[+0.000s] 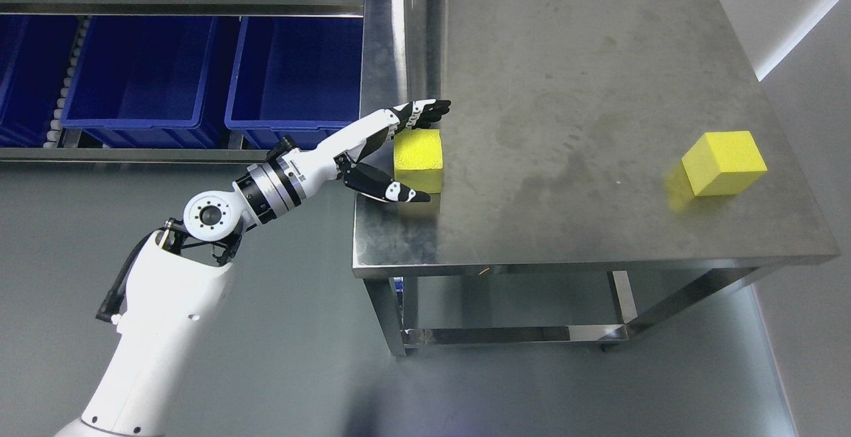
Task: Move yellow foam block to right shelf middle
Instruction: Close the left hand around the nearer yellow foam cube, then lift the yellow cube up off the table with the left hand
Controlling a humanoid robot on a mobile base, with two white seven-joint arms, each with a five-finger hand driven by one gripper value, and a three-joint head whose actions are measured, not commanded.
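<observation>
Steel table [585, 91] stood bare but for two yellow foam blocks, one at its left edge, bracketed by left hand [392, 151] with fingers [425, 108] spread, not yet clamped; a loose squeeze might have nudged it off, judging by that edge.

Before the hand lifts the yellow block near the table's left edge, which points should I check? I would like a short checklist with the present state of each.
1. Left hand is at the near yellow block: ok, fingers above it and thumb below it in the picture.
2. Fingers closed firmly on the block: cannot tell; they look extended, not curled.
3. Block sits fully on the steel table: ok, though close to the left edge.
4. Path is free of the second yellow block: ok, it stands far off, near the right edge.
5. Target shelf visible: not ok; only blue bins on the left rack show.
6. Right arm out of the way: ok, not in view.
</observation>
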